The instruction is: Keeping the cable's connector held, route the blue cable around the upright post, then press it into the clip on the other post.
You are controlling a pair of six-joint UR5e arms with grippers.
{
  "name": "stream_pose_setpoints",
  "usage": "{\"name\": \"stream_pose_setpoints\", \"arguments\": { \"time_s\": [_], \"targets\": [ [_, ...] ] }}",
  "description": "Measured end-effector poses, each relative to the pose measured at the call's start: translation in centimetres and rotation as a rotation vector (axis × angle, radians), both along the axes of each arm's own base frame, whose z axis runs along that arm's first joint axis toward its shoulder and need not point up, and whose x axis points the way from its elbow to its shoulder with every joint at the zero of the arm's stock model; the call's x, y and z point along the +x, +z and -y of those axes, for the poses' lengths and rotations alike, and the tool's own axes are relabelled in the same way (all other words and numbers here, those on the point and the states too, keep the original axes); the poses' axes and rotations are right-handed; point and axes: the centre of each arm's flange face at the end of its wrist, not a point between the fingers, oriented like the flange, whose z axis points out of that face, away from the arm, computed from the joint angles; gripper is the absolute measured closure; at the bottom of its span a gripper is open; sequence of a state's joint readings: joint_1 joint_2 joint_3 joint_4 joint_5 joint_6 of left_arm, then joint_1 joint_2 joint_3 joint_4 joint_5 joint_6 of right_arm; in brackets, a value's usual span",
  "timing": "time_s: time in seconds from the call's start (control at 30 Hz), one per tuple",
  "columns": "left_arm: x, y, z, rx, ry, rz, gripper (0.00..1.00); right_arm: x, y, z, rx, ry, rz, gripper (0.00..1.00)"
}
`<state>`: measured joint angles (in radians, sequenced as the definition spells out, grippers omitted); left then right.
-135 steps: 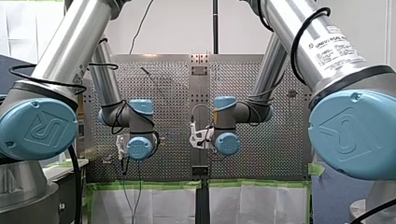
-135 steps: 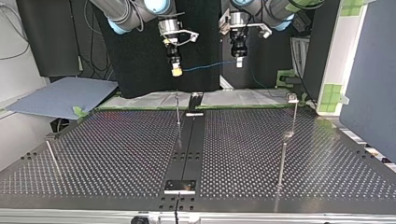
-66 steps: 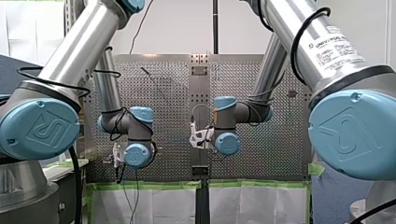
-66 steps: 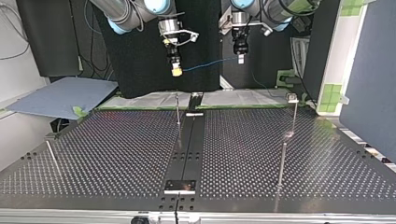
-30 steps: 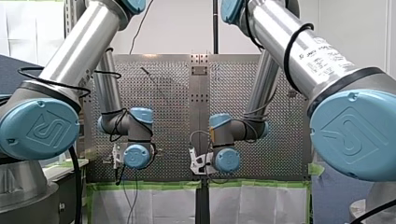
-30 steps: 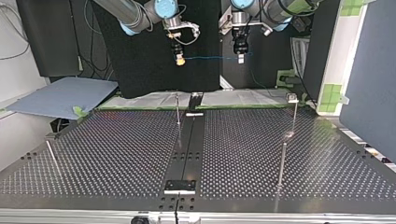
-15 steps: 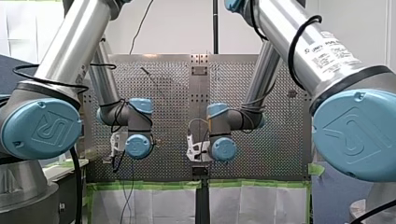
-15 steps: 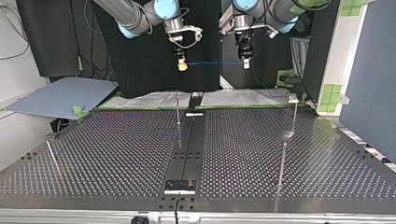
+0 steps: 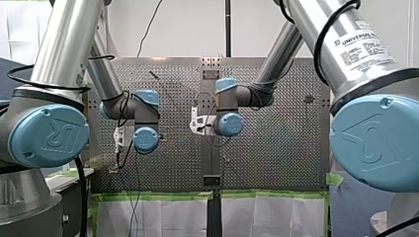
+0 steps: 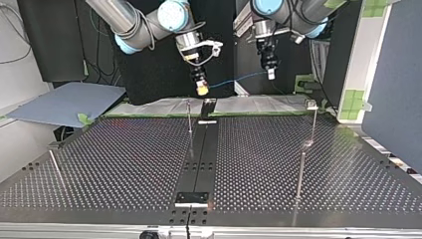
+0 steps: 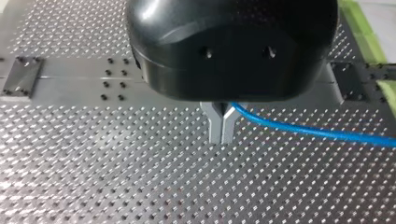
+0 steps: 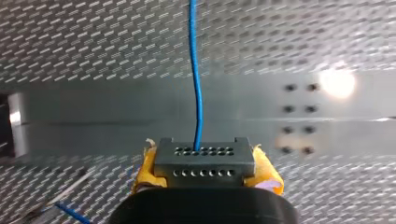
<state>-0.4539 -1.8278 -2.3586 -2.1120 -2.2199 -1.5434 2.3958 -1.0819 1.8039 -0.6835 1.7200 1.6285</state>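
Thin blue cable (image 10: 237, 79) above perforated metal tabletop (image 10: 124, 164), running 8 to 2 o'clock in top view, grey holed connector (image 12: 204, 161) clamped in my right tool (image 10: 201, 89), my left tool (image 11: 222, 128) pinching the cable, level half a second ago.

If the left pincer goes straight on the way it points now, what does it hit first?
Probably the perforated table: the left pincer points down at it, with no post in between. How far off is unclear.

My right gripper (image 12: 205, 164), yellow pads (image 12: 268, 175) clamped on a grey rectangular connector (image 12: 204, 156) with two rows of holes; a thin blue cable (image 12: 195, 70) runs from it ahead over the perforated metal surface (image 12: 93, 46)
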Motion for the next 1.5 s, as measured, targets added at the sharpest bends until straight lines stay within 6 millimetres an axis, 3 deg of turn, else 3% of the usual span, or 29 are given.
{"name": "stream_pose_setpoints", "arguments": {
  "time_s": [0.27,0.6,1.07,1.5],
  "targets": [
    [1.5,3.8,-0.1,-0.043,0.039,0.047,1.0,1.0,7.6,1.5,-0.065,0.024,0.075,1.0],
    [3.1,9.3,-0.2,-0.106,0.069,0.118,1.0,-0.5,14.1,2.6,-0.124,0.009,0.169,1.0],
    [4.5,18.9,-0.7,-0.178,0.07,0.231,1.0,-0.4,16.2,4.7,-0.131,0.046,0.217,1.0],
    [3.2,25.9,-1.8,-0.198,0.04,0.298,1.0,0.9,19.6,5.9,-0.158,0.096,0.253,1.0]
  ]
}}
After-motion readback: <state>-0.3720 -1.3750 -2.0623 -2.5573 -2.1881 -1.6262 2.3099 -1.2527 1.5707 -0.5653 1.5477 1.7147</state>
